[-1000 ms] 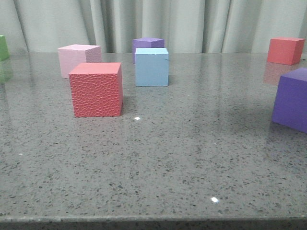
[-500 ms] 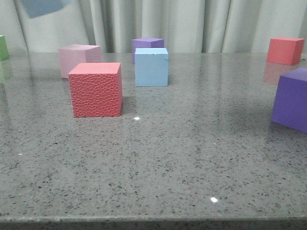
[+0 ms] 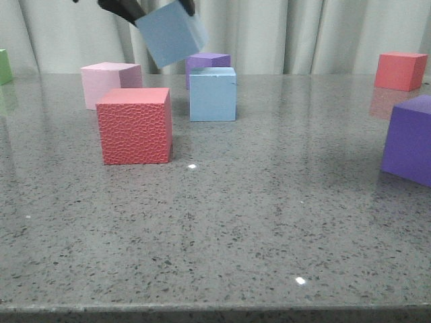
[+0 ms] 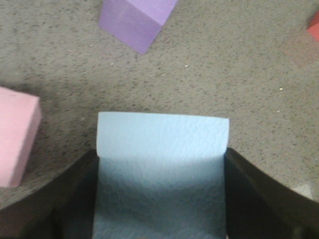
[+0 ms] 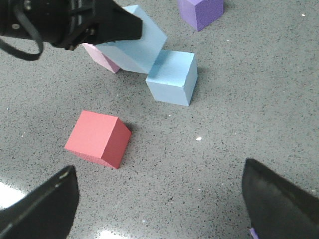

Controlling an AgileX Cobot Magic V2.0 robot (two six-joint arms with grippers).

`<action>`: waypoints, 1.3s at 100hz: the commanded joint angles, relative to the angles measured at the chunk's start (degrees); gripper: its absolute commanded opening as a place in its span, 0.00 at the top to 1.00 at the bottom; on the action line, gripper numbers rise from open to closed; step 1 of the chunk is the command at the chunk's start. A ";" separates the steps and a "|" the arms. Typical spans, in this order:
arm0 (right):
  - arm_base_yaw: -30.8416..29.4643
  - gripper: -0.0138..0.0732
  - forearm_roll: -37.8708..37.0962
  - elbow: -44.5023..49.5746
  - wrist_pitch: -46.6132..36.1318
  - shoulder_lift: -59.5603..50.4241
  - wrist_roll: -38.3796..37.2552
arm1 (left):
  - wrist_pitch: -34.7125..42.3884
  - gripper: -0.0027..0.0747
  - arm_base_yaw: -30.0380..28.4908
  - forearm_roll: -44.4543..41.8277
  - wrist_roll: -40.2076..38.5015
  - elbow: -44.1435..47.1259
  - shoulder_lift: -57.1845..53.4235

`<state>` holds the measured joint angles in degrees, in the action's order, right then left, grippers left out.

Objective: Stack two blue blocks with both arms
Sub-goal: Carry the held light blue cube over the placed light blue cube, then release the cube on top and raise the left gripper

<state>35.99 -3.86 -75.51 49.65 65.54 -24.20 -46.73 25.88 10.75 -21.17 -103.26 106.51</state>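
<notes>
One pale blue block (image 3: pixel 213 94) stands on the grey table, in front of a purple cube (image 3: pixel 207 60). My left gripper (image 3: pixel 158 12) is shut on the other blue block (image 3: pixel 172 33) and holds it tilted in the air, above and a little left of the standing one. In the left wrist view the held block (image 4: pixel 162 149) fills the gap of the left gripper (image 4: pixel 160 199). The right wrist view shows the held block (image 5: pixel 134 47) beside the standing one (image 5: pixel 172 78). My right gripper (image 5: pixel 162 209) is open and empty, high above the table.
A textured red cube (image 3: pixel 135 126) stands left front of the blue block, with a pale pink cube (image 3: pixel 108 82) behind it. A purple cube (image 3: pixel 411 138) is at the right edge, a red cube (image 3: pixel 401 70) at the far right back, and a green cube (image 3: pixel 4 66) at the far left.
The held blue block has come in from the upper left and moved right and down towards the standing blue block. The cubes on the table have not moved.
</notes>
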 commanded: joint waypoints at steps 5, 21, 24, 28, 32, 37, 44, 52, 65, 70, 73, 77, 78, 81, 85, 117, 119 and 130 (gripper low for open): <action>-0.15 0.09 -0.32 -1.22 -2.84 -1.48 0.57 | 3.55 0.55 1.64 1.26 -1.49 -4.34 -1.67; -0.15 0.09 -0.32 -1.22 -2.54 -1.48 0.57 | 3.05 0.55 2.54 1.53 -1.76 -6.60 -0.51; -0.15 0.09 -0.32 -1.22 -2.46 -1.48 0.57 | 2.92 0.55 2.67 1.40 -1.76 -6.66 -0.26; -0.15 0.09 -0.32 -1.22 -2.30 -1.48 0.57 | 2.92 0.55 2.92 1.40 -1.86 -6.66 -0.27; -0.15 0.09 -0.32 -1.22 -2.03 -1.48 0.57 | 2.92 0.55 2.97 1.40 -2.18 -6.66 -0.27; -0.15 0.09 -0.32 -1.22 -1.84 -1.48 0.57 | 2.60 0.55 3.12 1.40 -2.19 -6.66 0.00; -0.15 0.09 -0.32 -1.22 -1.84 -1.48 0.57 | 1.68 0.55 3.12 1.54 -2.19 -6.66 0.14; -0.15 0.09 -0.32 -1.22 -1.71 -1.48 0.57 | 1.58 0.55 3.12 1.66 -2.19 -6.66 0.40; -0.15 0.09 -0.32 -1.22 -1.59 -1.48 0.57 | 1.58 0.54 3.12 1.75 -2.19 -6.66 0.52; -0.15 0.09 -0.32 -1.22 -1.59 -1.48 0.57 | 1.70 0.53 3.12 1.89 -2.19 -6.66 0.52; -0.15 0.09 -0.32 -1.22 -1.59 -1.48 0.57 | 1.70 0.52 3.12 2.05 -2.19 -6.66 0.52; -0.15 0.09 -0.32 -1.22 -1.59 -1.48 0.57 | 1.70 0.48 3.12 2.27 -2.19 -6.66 0.52; -0.15 0.09 -0.32 -1.22 -1.59 -1.48 0.57 | 1.80 0.46 3.12 2.26 -2.19 -6.66 0.52; -0.15 0.09 -0.32 -1.22 -1.59 -1.48 0.57 | 1.78 0.43 3.12 2.26 -2.19 -6.66 0.52; -0.15 0.09 -0.32 -1.22 -1.59 -1.48 0.57 | 1.78 0.37 3.12 2.26 -2.19 -6.66 0.52; -0.15 0.09 -0.32 -1.22 -0.72 -1.48 0.57 | 1.90 0.24 3.12 4.47 -2.19 -6.66 -0.35; -0.15 0.09 -0.32 -1.22 -0.72 -1.48 0.57 | 1.90 0.24 3.12 4.47 -2.19 -6.66 -0.64; -0.15 0.09 -0.37 -1.22 -0.79 -1.48 0.57 | 2.02 0.26 3.12 4.35 0.16 -6.66 -2.70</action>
<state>35.99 -3.86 -75.51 51.75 65.54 -24.20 -48.07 28.26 13.87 -22.49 -107.90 109.40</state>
